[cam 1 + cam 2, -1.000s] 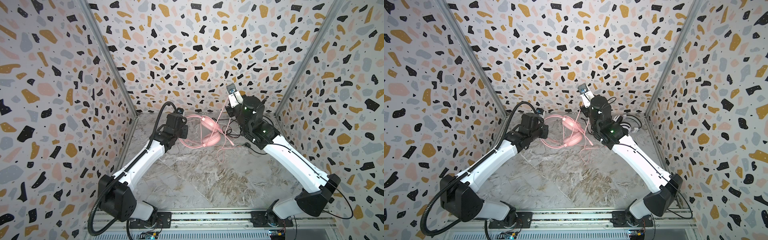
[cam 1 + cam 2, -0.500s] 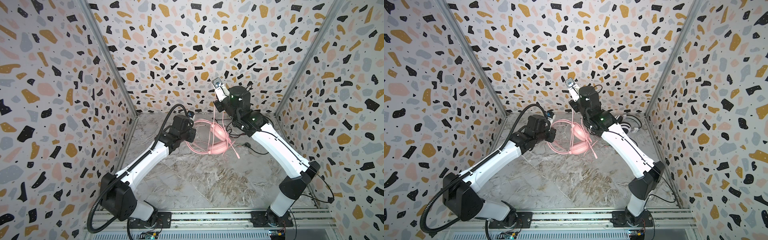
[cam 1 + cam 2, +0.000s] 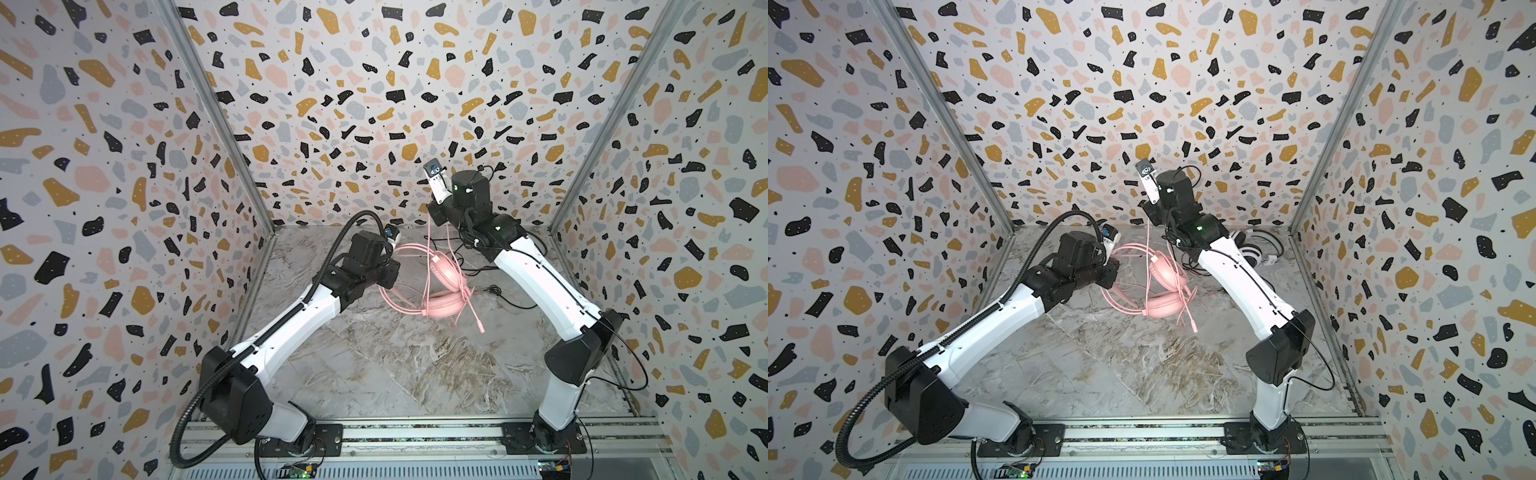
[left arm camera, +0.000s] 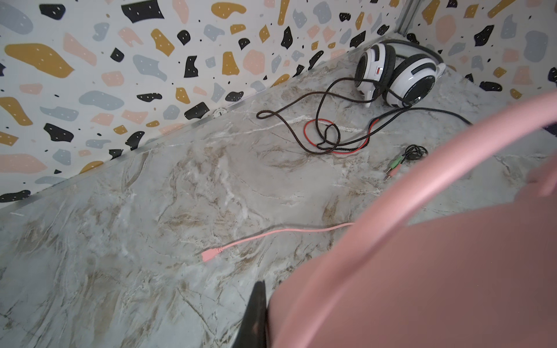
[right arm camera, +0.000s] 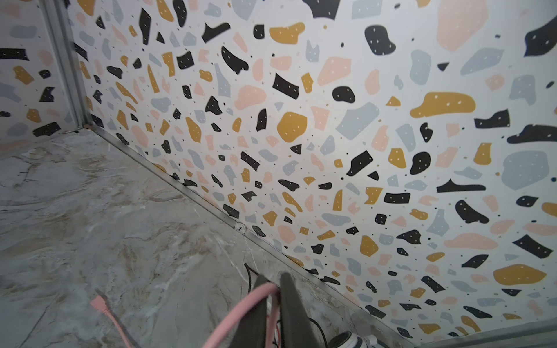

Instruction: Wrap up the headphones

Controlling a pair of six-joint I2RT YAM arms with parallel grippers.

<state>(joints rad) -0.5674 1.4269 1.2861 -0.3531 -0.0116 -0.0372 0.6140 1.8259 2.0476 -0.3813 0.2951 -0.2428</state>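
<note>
Right gripper, pinching pink cord, shifted leftward; front tabletop lies open.

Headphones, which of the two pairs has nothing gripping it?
The white-and-black headphones in the back right corner, black and red cords sprawled loose. The pink headphones are held: left gripper on the headband, right gripper on the pink cord.

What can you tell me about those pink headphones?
The pink headphones are all pink, smooth plastic by the look: two round ear cups, an arched headband and a long cord. The left gripper is shut on the headband; the right gripper pinches the cord, holding it high. The plug trails down to the marble table.
</note>
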